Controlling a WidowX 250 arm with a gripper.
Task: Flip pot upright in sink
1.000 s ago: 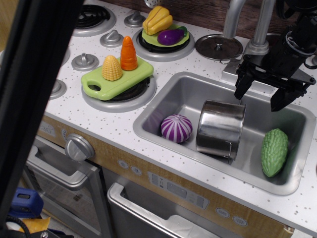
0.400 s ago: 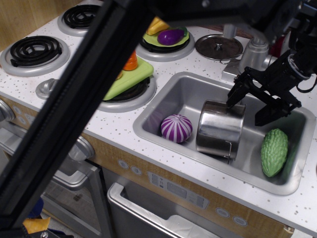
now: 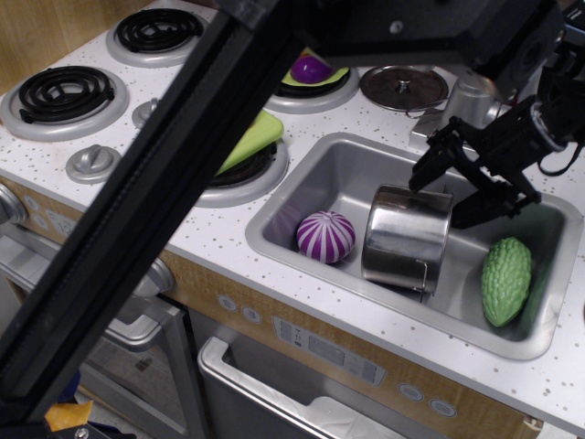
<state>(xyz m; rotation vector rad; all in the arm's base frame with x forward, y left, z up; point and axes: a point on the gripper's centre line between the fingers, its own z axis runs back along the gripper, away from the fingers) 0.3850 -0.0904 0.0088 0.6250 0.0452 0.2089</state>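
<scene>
1. Noting, nearest of all, a broad black out-of-focus beam [image 3: 137, 238] slanting across the left of the view, now covering far more of the stove than a second ago.
2. Passing over the pale wood-and-grey toy oven front [image 3: 302, 366] below the white speckled counter [image 3: 219, 229].
3. Finding the small shiny stainless-steel cylindrical pot [image 3: 407, 238] lying in the rectangular silver-grey metal sink [image 3: 352, 169], still tipped and not upright, its thin wire handle pointing towards the near wall; sitting just beside the purple-striped ball [image 3: 326, 236] on its left and near the bumpy green gourd [image 3: 507, 279] on its right.
4. Seeing no shift in pot, ball or gourd against the earlier pictures.
5. Watching the black robot gripper [image 3: 445, 194] having dropped and swung leftward over the last second, now hanging at the pot's far upper edge with its fingers [image 3: 422, 172] spread wide and pinching nothing; touching or merely hovering, impossible to tell.
6. Judging this as the approach closing in: still needing a grasp on the rim before any turning, with a risk of the smooth steel slipping or rolling into the ball.
7. Reaching, farther back, the flat round steel lid [image 3: 404, 87] with its knob, the grey tap base [image 3: 471, 91], a green cutting board [image 3: 251, 137], a purple eggplant [image 3: 311, 67] and black-coil burners [image 3: 64, 91].
</scene>
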